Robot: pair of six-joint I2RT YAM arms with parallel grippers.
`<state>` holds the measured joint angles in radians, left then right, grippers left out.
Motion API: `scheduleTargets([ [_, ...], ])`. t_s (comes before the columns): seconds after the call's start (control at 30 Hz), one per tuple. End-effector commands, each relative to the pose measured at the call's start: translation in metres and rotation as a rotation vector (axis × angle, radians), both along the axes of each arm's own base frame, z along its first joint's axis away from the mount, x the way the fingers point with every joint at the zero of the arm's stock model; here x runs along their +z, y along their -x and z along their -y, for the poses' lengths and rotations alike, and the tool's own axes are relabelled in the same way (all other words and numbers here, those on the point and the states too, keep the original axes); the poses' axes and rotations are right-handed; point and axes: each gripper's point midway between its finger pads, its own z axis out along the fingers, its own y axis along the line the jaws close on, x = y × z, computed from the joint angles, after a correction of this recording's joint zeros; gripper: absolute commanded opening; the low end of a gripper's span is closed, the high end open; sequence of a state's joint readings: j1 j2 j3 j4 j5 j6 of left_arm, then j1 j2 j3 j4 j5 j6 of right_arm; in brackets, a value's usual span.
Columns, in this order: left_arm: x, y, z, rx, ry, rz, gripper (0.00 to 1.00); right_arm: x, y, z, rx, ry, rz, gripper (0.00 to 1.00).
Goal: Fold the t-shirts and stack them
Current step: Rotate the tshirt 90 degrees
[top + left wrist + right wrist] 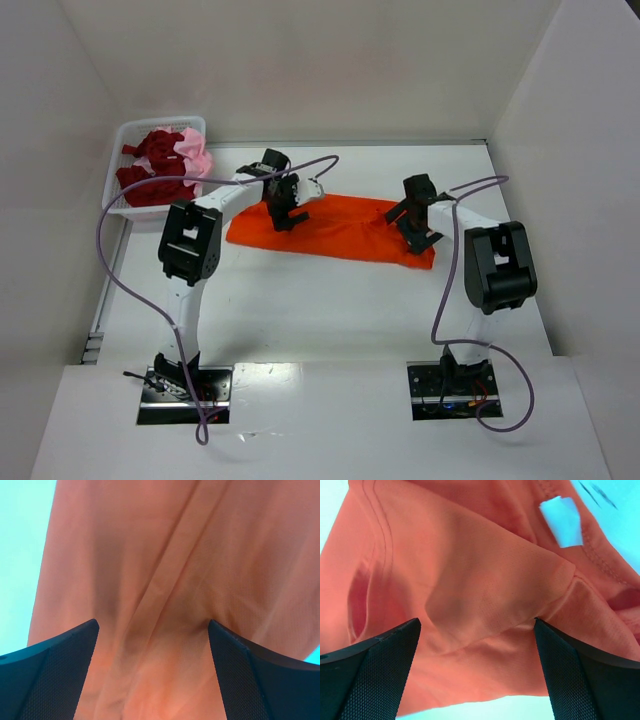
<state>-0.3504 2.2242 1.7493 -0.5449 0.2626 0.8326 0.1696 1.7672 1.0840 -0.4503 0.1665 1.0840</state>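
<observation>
A bright orange t-shirt [335, 228] lies folded into a long strip across the middle of the table. My left gripper [287, 215] is down on its left end, jaws wide apart, with orange cloth [165, 580] filling the space between the black fingers [55, 670]. Over the strip's right end my right gripper [418, 238] stands open too, its fingers [580, 675] spread around a folded sleeve and collar with a white label [562, 521]. Nothing is pinched by either one. Dark red [152, 185] and pale pink [195, 155] t-shirts lie bunched in the basket.
A white mesh basket [118, 160] sits at the back left corner. White walls enclose the table on the left, back and right. Purple cables [120, 270] loop from both arms down to their bases at the near edge.
</observation>
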Motion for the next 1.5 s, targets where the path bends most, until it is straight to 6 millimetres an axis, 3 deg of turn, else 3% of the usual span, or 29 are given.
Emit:
scheduleTargets([
  [0.0,-0.026,0.056,-0.006,0.002,-0.033,-0.213,0.98,-0.005,-0.016,0.011,-0.041,0.055,-0.001,1.00],
  [0.23,-0.025,0.081,-0.006,0.092,-0.001,-0.329,0.98,-0.006,-0.041,0.015,-0.012,0.113,0.009,1.00],
  [0.4,-0.015,0.116,0.009,0.074,0.096,-0.433,1.00,-0.009,-0.070,0.018,0.010,0.141,0.017,1.00],
  [0.47,-0.013,0.127,0.013,0.095,0.096,-0.459,1.00,0.001,-0.090,0.016,0.036,0.151,0.053,1.00],
  [0.5,-0.016,0.135,0.018,0.086,0.088,-0.473,1.00,-0.008,-0.092,0.016,0.038,0.154,0.031,1.00],
  [0.53,-0.018,0.144,0.018,0.079,0.079,-0.487,1.00,-0.002,-0.103,0.015,0.051,0.158,0.053,1.00],
  [0.67,-0.018,0.170,0.025,0.075,0.054,-0.514,1.00,-0.012,-0.116,0.012,0.083,0.166,0.035,1.00],
  [0.77,-0.013,0.175,0.029,0.122,0.062,-0.516,1.00,-0.016,-0.122,0.009,0.096,0.160,0.040,1.00],
  [0.9,-0.016,0.158,0.026,0.293,0.042,-0.453,1.00,-0.016,-0.129,0.011,0.131,0.194,0.044,1.00],
  [0.93,-0.019,0.149,0.014,0.424,-0.004,-0.417,1.00,-0.013,-0.131,0.011,0.138,0.197,0.052,1.00],
  [1.07,-0.026,0.137,0.004,0.657,-0.053,-0.377,1.00,-0.003,-0.142,0.015,0.163,0.235,0.088,1.00],
  [1.17,-0.024,0.145,0.004,0.766,-0.068,-0.355,1.00,-0.002,-0.146,0.015,0.188,0.249,0.094,1.00],
  [1.47,-0.023,0.197,0.017,0.823,-0.105,-0.371,1.00,-0.010,-0.166,0.002,0.221,0.203,0.126,1.00],
])
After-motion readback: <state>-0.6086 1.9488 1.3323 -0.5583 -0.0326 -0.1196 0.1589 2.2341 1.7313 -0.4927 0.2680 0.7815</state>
